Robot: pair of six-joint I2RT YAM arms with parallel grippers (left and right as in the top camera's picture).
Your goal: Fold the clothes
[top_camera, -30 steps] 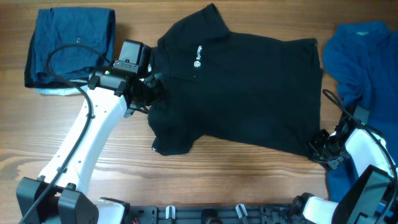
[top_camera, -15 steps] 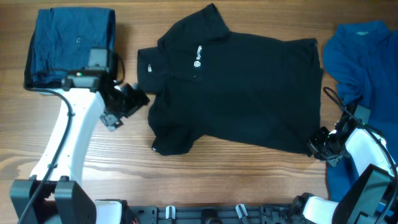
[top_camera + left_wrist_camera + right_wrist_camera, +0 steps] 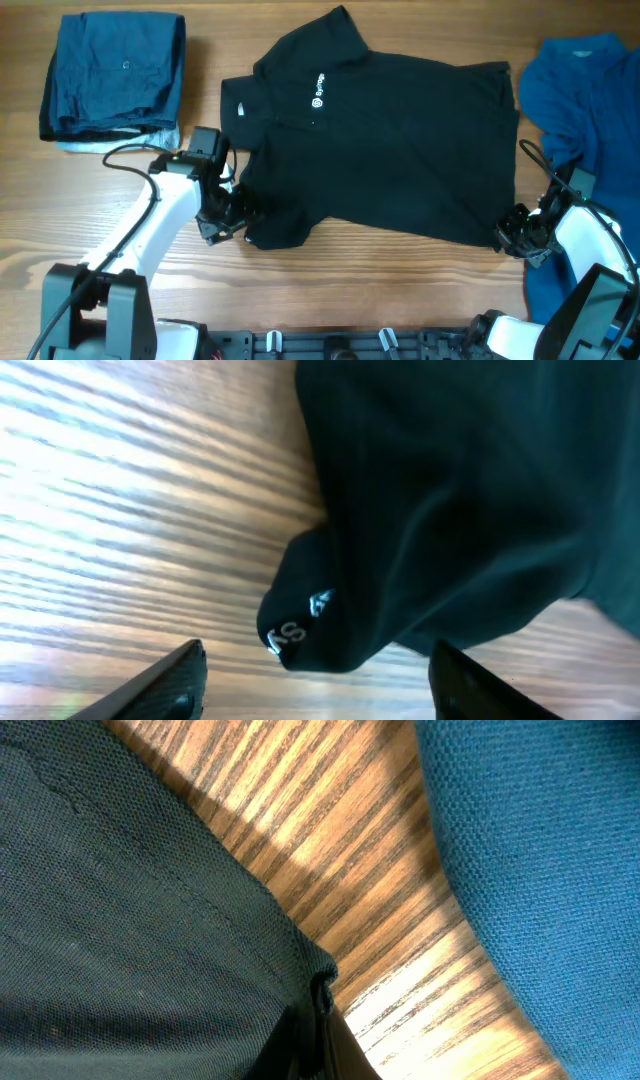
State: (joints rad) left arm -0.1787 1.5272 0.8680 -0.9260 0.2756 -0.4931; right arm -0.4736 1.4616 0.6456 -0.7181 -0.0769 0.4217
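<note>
**Position of the work item.** The black polo (image 3: 400, 150) lies front up in the middle of the desk (image 3: 350, 290). Its collar points to the left side of the overhead view and its hem to the right. The white chest logo (image 3: 317, 90) faces up.

**Pincers.**
- The left pincer (image 3: 238, 215) stands at the lower sleeve (image 3: 330, 620). Its fingers (image 3: 175, 675) are spread, and the sleeve end lies between them with no visible contact.
- The right pincer (image 3: 510, 235) is pressed together on the lower hem corner (image 3: 315, 982) of the black polo and pinches the fabric there.

**Progress (judgement).**
- Done: the navy garment (image 3: 115, 75) at the far left corner looks like a finished, squared stack.
- In hand: the black polo is laid out flat, but no fold shows in it. Sleeves, sides and length are all to be folded.
- Left: the blue shirt (image 3: 585, 110) lies crumpled on the right, just beside the hem of the black polo.

**Limits of view.**
- The blue shirt is cut off by the right edge of the overhead view and partly covered by the right arm.
- A pale edge (image 3: 100, 145) shows under the navy garment; what it is cannot be told.
- The white lettering on the sleeve end is too small to read.
- In the right wrist view the fingertips are largely out of frame.
</note>
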